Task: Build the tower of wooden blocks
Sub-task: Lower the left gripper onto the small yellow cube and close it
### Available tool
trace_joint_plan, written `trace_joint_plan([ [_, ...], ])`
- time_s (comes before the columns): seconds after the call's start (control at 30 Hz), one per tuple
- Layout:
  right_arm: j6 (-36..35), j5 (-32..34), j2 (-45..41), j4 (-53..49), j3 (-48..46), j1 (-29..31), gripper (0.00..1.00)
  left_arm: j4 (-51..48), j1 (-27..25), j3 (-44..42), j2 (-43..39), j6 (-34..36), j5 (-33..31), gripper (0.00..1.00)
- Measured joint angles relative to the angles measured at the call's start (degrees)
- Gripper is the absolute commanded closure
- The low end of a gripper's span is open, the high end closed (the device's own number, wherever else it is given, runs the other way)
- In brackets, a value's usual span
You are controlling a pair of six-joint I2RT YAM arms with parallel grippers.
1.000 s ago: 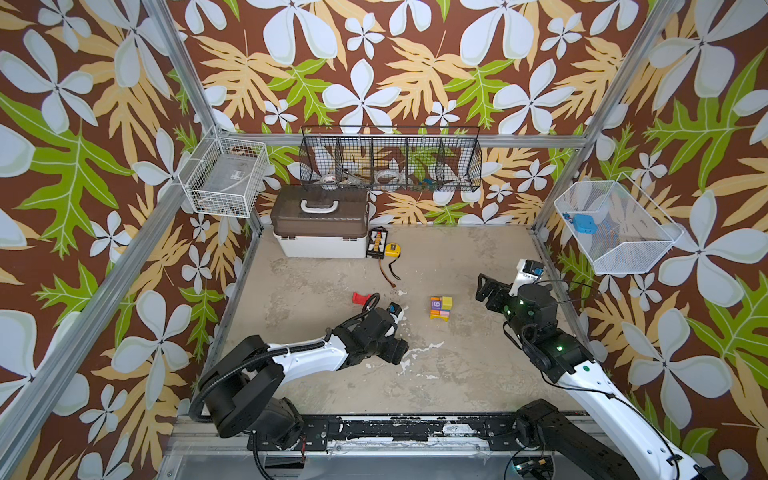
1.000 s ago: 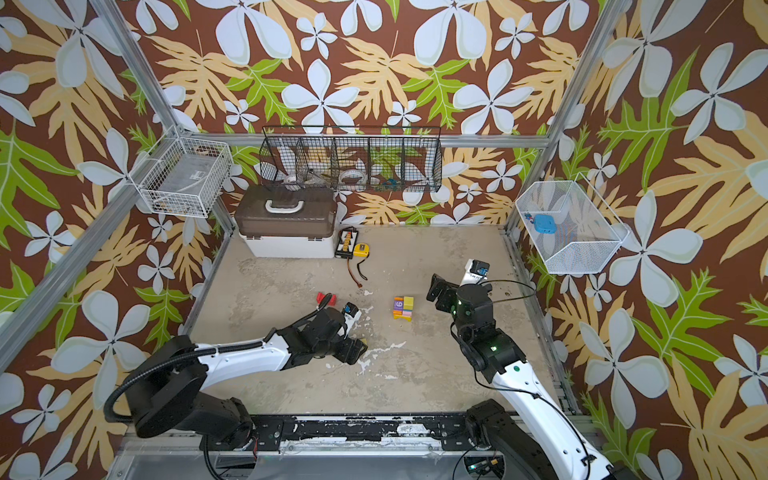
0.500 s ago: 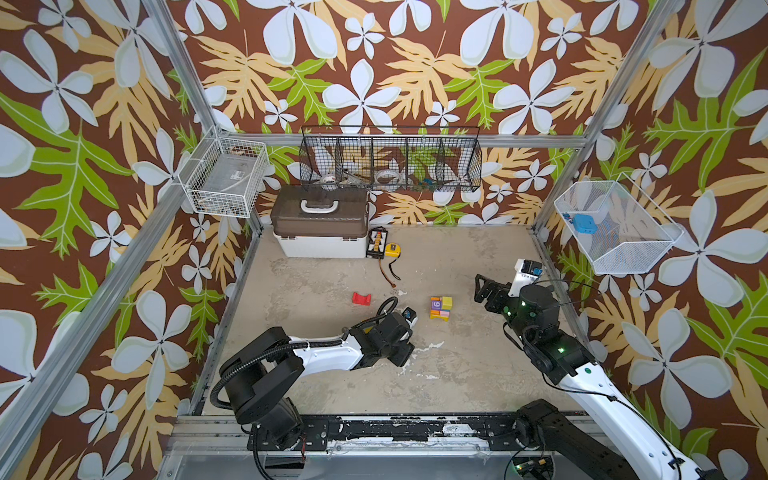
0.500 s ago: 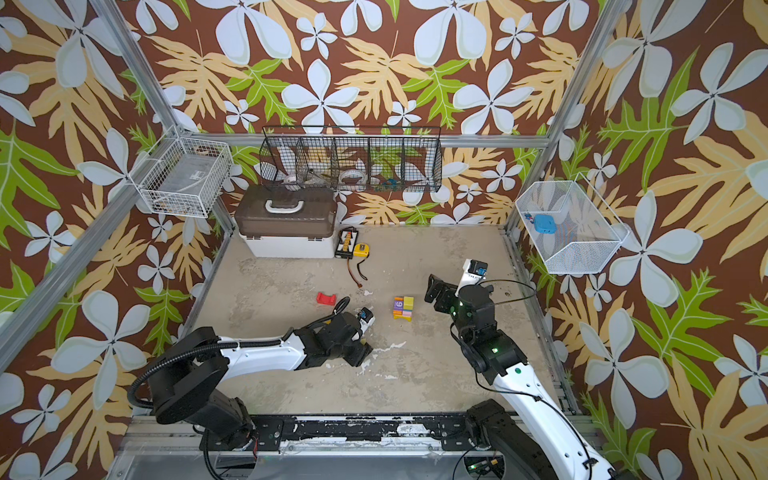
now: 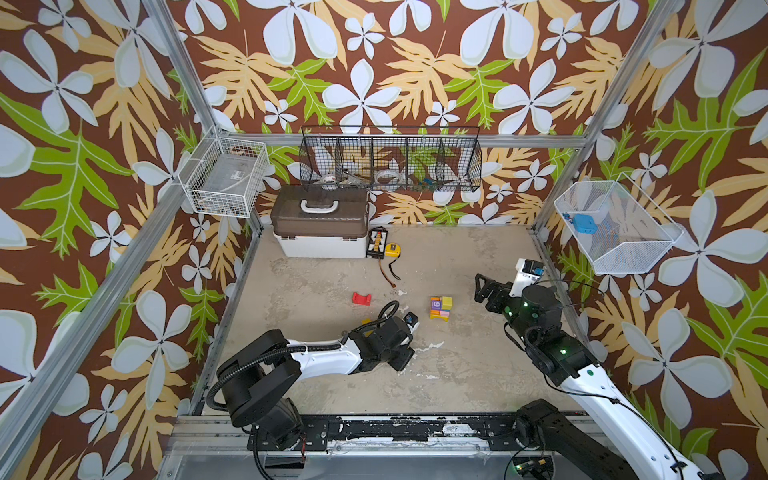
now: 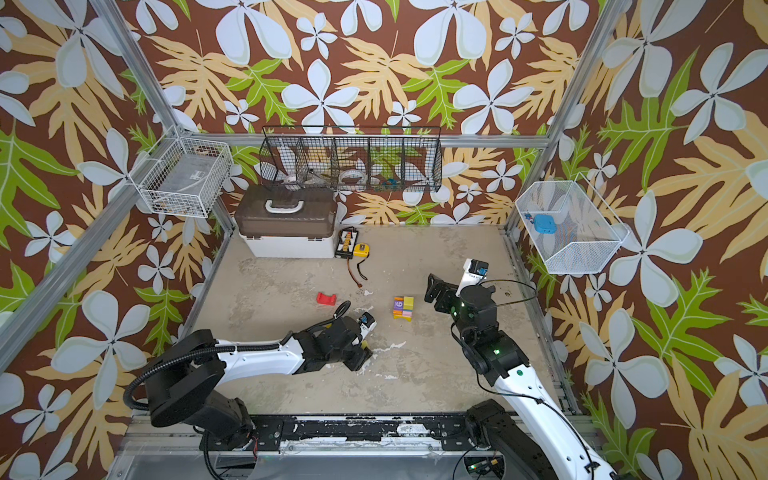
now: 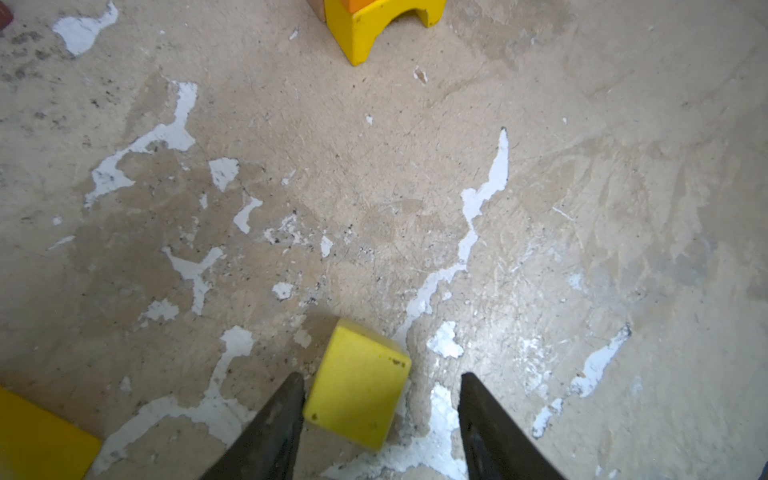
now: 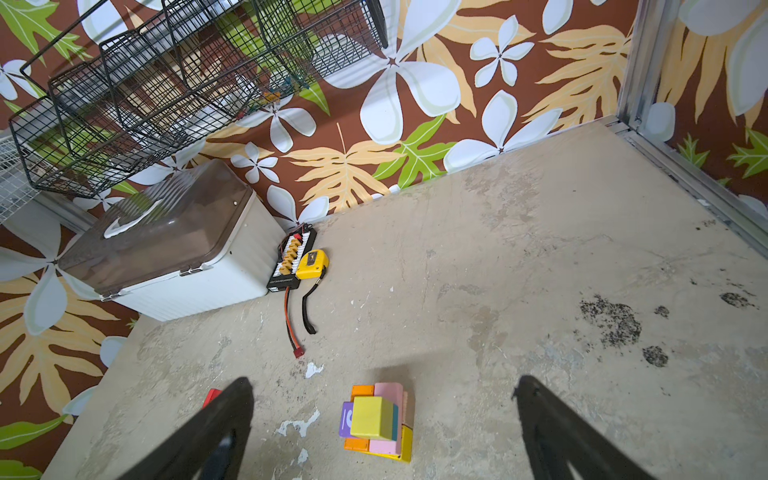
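Observation:
The tower (image 5: 440, 307) (image 6: 403, 307) is a short stack on a yellow arch, with orange and pink layers, a purple "9" block and a yellow cube on top (image 8: 376, 417). Its arch foot (image 7: 374, 25) shows in the left wrist view. My left gripper (image 7: 380, 378) (image 5: 401, 361) is low over the floor, open around a yellow wood block (image 7: 357, 386). One finger touches the block; the other stands apart. Another yellow piece (image 7: 37, 436) lies beside it. A red block (image 5: 361, 297) lies further left. My right gripper (image 8: 382, 380) (image 5: 486, 291) hovers wide open, right of the tower.
A brown-lidded white toolbox (image 5: 320, 226) stands at the back left, with a black connector board (image 5: 376, 243), a yellow tape measure (image 5: 392, 249) and a loose cable (image 5: 388, 274) beside it. Wire baskets (image 5: 390, 160) hang on the walls.
My left arm has swung right and toward the front, and its jaws have narrowed around the yellow block. The right arm has barely moved.

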Motion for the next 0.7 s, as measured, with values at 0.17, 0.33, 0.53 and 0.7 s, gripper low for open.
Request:
trace_joint_plan([
  [0.17, -0.02, 0.02, -0.28, -0.02, 0.09, 0.00, 0.01, -0.13, -0.04, 0.39, 1.20, 0.00, -0.11, 0.48],
  [0.33, -0.04, 0.02, -0.13, -0.42, 0.31, -0.02, 0.02, -0.33, -0.04, 1.44, 2.62, -0.02, -0.68, 0.51],
  [0.53, -0.07, 0.17, -0.42, -0.68, 0.35, -0.04, 0.01, -0.50, -0.09, 2.58, 4.00, -0.02, -0.79, 0.61],
  [0.7, -0.07, 0.57, -0.46, -0.87, 0.35, -0.04, 0.02, -0.59, -0.11, 3.28, 4.72, 0.00, -1.33, 0.75],
])
